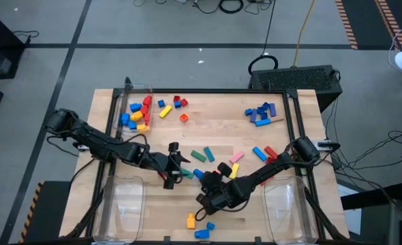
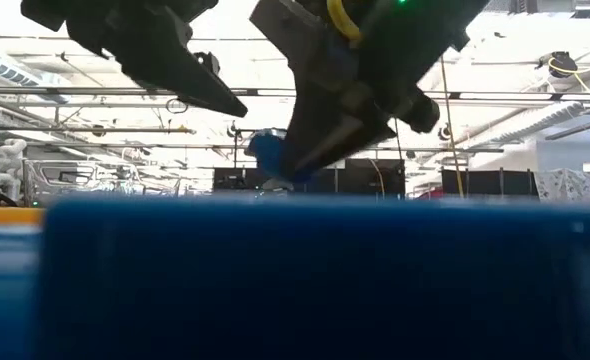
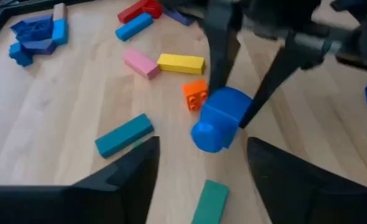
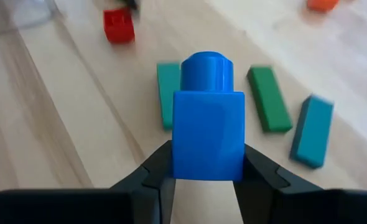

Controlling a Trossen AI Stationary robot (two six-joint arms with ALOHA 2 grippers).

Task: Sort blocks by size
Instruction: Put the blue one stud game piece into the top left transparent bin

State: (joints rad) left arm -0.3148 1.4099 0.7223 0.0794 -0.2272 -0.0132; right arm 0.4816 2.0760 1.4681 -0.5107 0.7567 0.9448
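The right gripper [image 4: 203, 163] clamps a blue block [image 4: 207, 127], stud pointing straight away from the wrist. The left gripper [image 3: 202, 158] hangs spread, empty, facing it.

- The desk [image 1: 208, 139] is pale wood with a visible grain and a smooth, matt finish.
- The blue block [image 4: 208, 134] looks like smooth moulded plastic with a soft sheen.
- The teal bars [image 4: 312, 130] and the green bar [image 4: 269, 98] look like matt plastic.
- The right gripper's fingers [image 4: 152, 171] are dark, matt plastic.
- The bins [image 1: 122, 201] are clear, glossy plastic.
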